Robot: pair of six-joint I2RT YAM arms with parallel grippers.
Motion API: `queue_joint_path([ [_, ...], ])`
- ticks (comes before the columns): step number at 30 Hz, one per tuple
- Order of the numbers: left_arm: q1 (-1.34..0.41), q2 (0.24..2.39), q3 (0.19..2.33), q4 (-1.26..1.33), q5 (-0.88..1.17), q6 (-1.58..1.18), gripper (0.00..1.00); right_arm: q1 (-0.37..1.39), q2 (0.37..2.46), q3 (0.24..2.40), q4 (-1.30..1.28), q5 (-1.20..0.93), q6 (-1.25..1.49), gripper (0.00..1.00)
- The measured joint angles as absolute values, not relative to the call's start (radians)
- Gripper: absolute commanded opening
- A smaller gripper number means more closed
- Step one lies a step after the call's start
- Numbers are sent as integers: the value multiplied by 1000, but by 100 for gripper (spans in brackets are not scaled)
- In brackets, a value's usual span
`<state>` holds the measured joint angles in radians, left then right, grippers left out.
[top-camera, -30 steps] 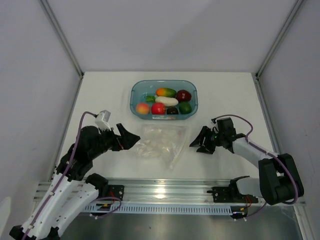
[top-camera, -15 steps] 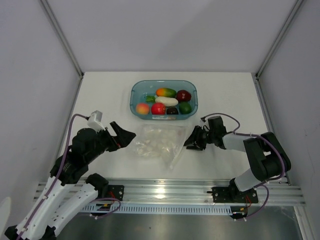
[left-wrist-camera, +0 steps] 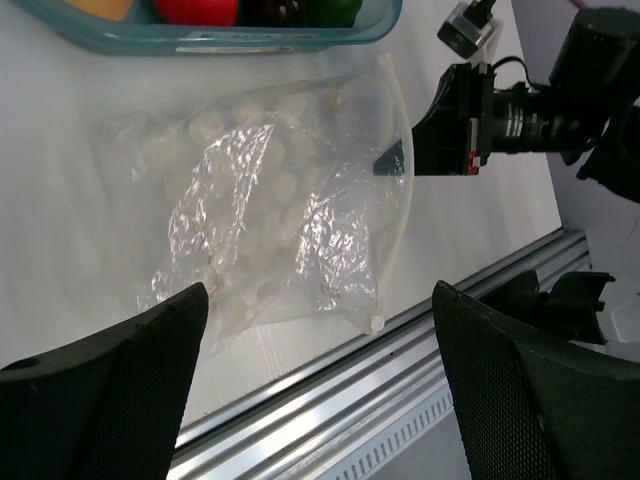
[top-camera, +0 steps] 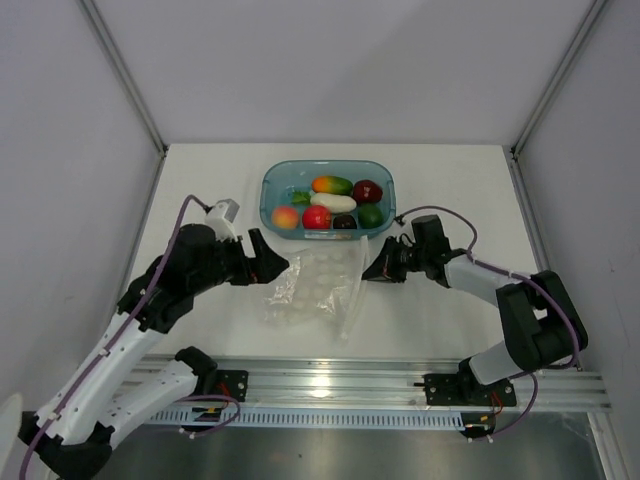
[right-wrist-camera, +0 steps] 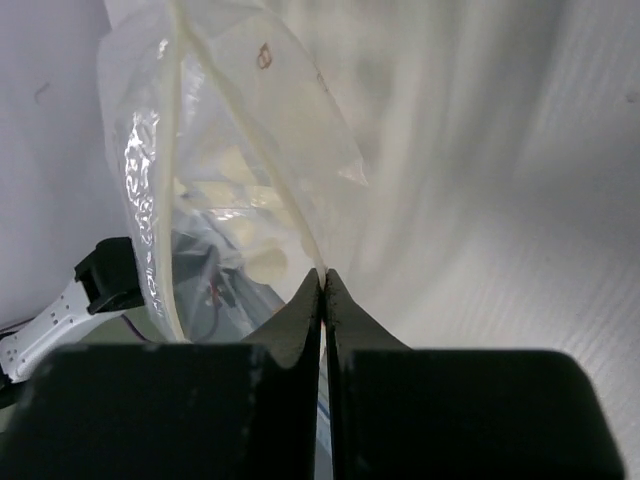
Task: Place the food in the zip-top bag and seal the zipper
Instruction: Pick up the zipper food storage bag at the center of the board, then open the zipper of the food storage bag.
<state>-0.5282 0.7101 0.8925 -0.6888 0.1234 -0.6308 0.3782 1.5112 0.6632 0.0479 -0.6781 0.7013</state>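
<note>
Grip status: bag held, food unloaded

Right gripper is clamping the edge of the zip-top bag, which is lying on the table just in front of the teal tub. Left gripper is hovering by the bag, fingers spread wide. Food is sitting in the tub.

Left gripper spread wide; right gripper pinched closed.

White desk, matte, evenly lit. Plain grey-white panel walls on three sides, joined by slanting aluminium posts. Slotted aluminium rail along near edge, soft glare on it.
</note>
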Motion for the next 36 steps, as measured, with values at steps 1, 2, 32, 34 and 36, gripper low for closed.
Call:
queue_joint_path([
  [1, -545, 736, 916, -691, 119, -612, 91, 382, 1498, 686, 20, -678, 696, 0],
  [2, -563, 759, 938, -693, 113, -594, 91, 385, 1485, 704, -3, -674, 690, 0],
  [32, -884, 1231, 1210, -706, -98, -542, 86, 529, 1383, 1071, -435, -583, 704, 0],
  [34, -884, 1242, 1220, -707, -98, -542, 86, 536, 1383, 1075, -443, -577, 704, 0],
  [36, -884, 1259, 1237, -707, -97, -542, 86, 543, 1383, 1081, -455, -567, 704, 0],
])
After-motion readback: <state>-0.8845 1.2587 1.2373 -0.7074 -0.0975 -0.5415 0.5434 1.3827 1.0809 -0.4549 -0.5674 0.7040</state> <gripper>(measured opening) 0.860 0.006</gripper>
